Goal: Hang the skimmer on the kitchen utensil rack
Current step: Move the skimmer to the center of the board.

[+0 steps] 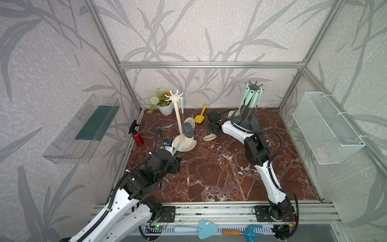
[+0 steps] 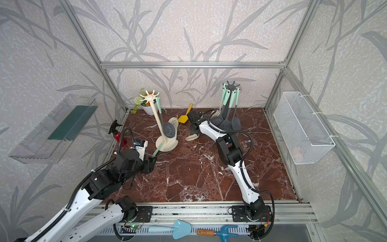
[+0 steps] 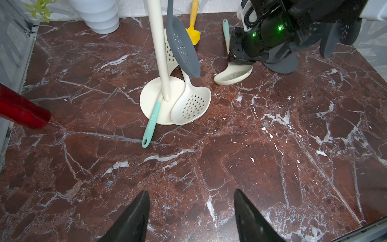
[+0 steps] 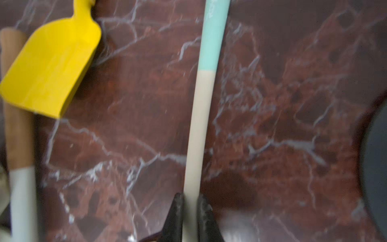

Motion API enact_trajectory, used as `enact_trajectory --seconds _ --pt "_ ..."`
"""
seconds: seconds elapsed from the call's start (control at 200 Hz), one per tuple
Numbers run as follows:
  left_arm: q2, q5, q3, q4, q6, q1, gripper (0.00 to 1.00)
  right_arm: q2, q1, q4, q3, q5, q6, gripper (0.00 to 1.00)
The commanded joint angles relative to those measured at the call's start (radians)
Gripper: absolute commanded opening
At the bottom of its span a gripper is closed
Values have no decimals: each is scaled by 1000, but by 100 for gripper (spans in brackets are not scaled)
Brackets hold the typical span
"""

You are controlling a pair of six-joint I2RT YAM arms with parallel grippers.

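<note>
Underneath everything, a red-brown, white-veined marble tabletop (image 1: 219,178). On the wall at the right arm's side, a white wire-mesh basket (image 1: 326,127). On the opposite wall, a clear plastic shelf (image 1: 69,144).

At the back on the right arm's side, a dark grey star-topped utensil rack (image 1: 254,84), upright and hung with grey, mint-handled utensils. Towards the left arm's side, a cream star-topped utensil rack (image 1: 178,119), also upright. Hanging from one of its prongs by a mint handle, a dark grey perforated skimmer (image 1: 187,130).

Between the two racks, nearer the dark one's base, the cream perforated skimmer with a mint-tipped handle (image 3: 233,76). Head down on the stone, on no prong of either rack. Clamped on its cream shaft, on the head side of the mint part, the right gripper (image 4: 189,201). In the right wrist view, black fingers (image 4: 206,211) pressed against both sides of the handle.

Raised in front of the cream rack, the left gripper (image 3: 190,190), jaws wide apart over bare stone.

Lying across the cream rack's round base, a second cream perforated skimmer (image 3: 191,104), with the mint handle end on the table. Near the gripped handle but apart from it, a flat yellow spatula (image 4: 52,67). By the wall on the left arm's side, a red spray bottle with a black trigger (image 1: 138,137).
</note>
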Motion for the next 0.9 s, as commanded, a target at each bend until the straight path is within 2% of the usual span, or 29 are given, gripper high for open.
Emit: enact_trajectory --seconds 0.0,0.155,0.325,0.445,0.68,0.895 --pt "-19 33 -6 16 13 4 62 -120 6 50 -160 -55 -16 1" --pt "-15 45 -8 23 17 3 62 -259 25 129 -403 -84 -16 1" --pt "2 66 -8 23 18 3 62 -336 51 214 -598 -126 -15 2" --pt "13 79 -10 29 23 4 62 -365 56 257 -682 -168 -40 8" --pt "35 93 -5 41 28 3 62 -380 52 171 -625 -121 -149 31" --pt "25 69 -6 32 29 3 62 -326 22 128 -554 -128 -177 37"
